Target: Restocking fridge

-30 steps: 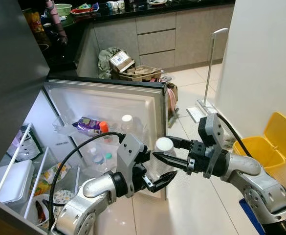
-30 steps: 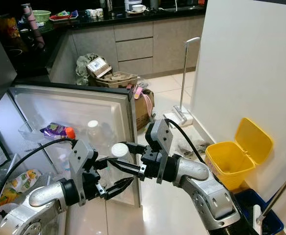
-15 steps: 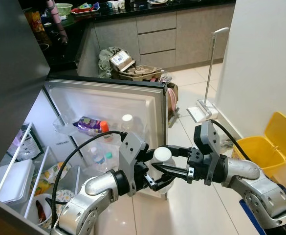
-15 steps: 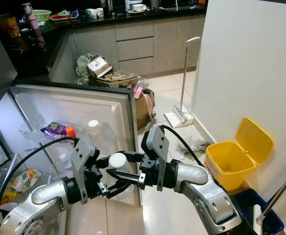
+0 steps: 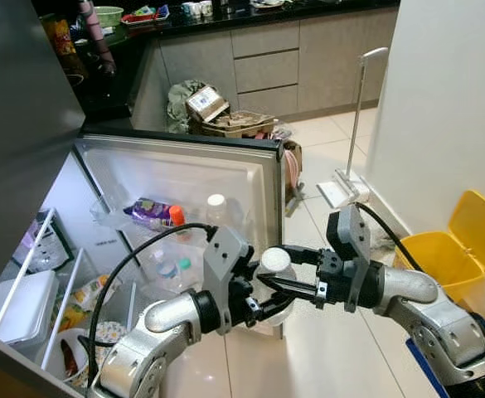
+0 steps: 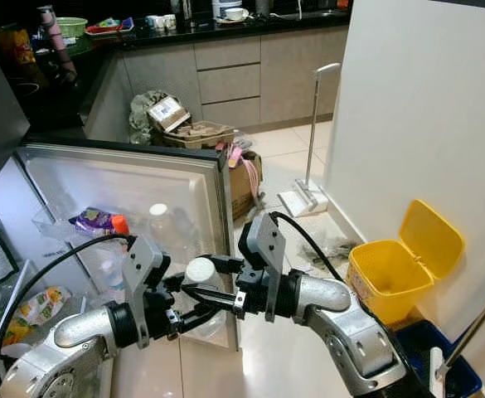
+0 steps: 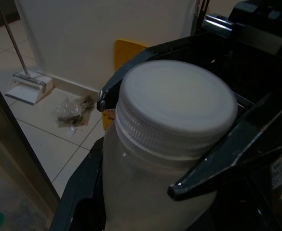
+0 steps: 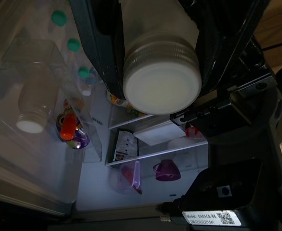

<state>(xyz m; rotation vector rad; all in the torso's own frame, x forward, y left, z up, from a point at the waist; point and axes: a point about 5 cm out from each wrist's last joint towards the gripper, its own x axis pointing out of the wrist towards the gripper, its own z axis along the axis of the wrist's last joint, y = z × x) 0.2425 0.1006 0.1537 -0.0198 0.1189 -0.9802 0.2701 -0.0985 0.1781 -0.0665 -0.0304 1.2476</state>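
Before us, at the edge of the open fridge door [image 5: 184,178], we held a white-capped bottle [image 5: 275,264] between both arms. Our left gripper [image 5: 263,300] was clamped on the bottle's body, one black finger on each side, as the left wrist view showed with a finger [image 7: 227,159] pressed against the cap's side. Our right gripper [image 5: 288,274] reached in from the right with its fingers along the bottle just under the cap; we could not tell whether they pressed on it or merely lay beside it. In the right wrist view the bottle's cap [image 8: 161,84] sat between two dark fingers.

On the door's inner shelf, to the left and farther off, stood another white-capped bottle [image 5: 216,207] beside a purple pouch with an orange cap [image 5: 155,213]. Lower on the door were small bottles with green caps [image 5: 176,267]. At near left lay a white box [image 5: 22,303] on a fridge shelf, and food packets [image 5: 89,294] beside it.

To the far right a yellow bin [image 5: 453,245] stood with its lid up against the white wall [image 5: 449,108], and a mop [image 5: 354,124] leaned near it. Beyond the door sat a carton of clutter [image 5: 225,120] below the grey kitchen cabinets [image 5: 308,58].
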